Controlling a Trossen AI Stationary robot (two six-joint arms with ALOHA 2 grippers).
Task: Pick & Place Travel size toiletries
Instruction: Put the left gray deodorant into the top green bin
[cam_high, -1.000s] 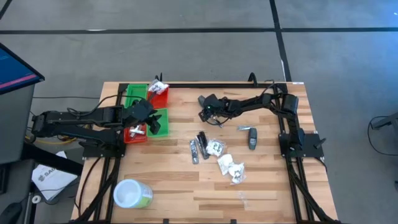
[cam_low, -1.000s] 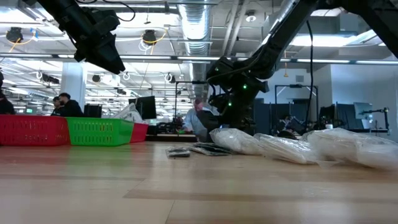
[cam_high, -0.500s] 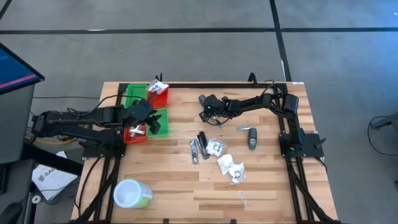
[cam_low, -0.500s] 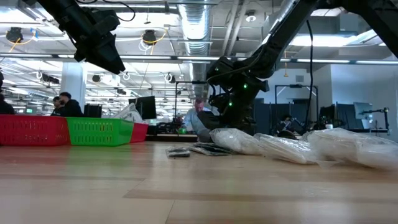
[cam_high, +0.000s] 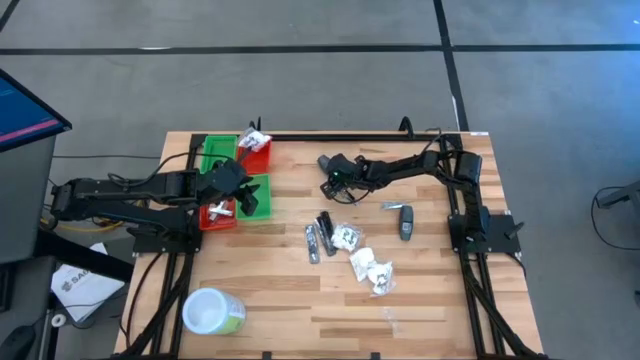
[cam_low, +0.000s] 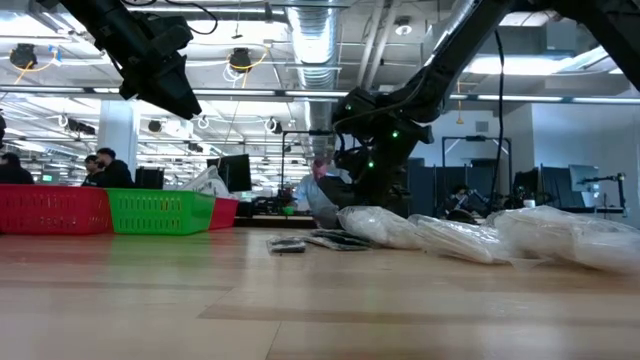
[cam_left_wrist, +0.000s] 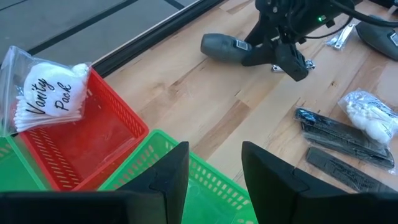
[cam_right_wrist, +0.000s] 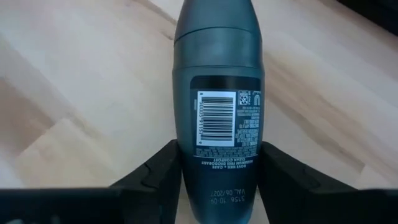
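A dark grey oval bottle (cam_right_wrist: 217, 93) lies on the wood at the far middle of the table, barcode label up, with my right gripper (cam_high: 333, 178) shut on it. More toiletries lie mid-table: dark slim tubes (cam_high: 320, 238), white crinkly packets (cam_high: 365, 262) and a second dark bottle (cam_high: 405, 226). My left gripper (cam_left_wrist: 214, 180) hangs open and holds nothing, above the green bin (cam_high: 255, 195) at the left. My right gripper pinches the bottle's two narrow sides (cam_right_wrist: 186, 155) between its two fingers (cam_right_wrist: 155, 177), at the end away from the rounded cap. The fingers slant down from the table's right and lie along the bottle. In the left wrist view the bottle (cam_left_wrist: 224, 46) lies flat on the table.
Red bins (cam_high: 256, 155) and green bins (cam_high: 218, 155) stand at the far left; a bag of cotton swabs (cam_left_wrist: 46, 96) leans on one red bin's rim. A white-lidded green tub (cam_high: 212, 312) stands at the near left. Bare wood lies along the near edge.
My right gripper has shut on the dark grey bottle and rolled a little at the wrist, without travelling. The bottle stays where it was.
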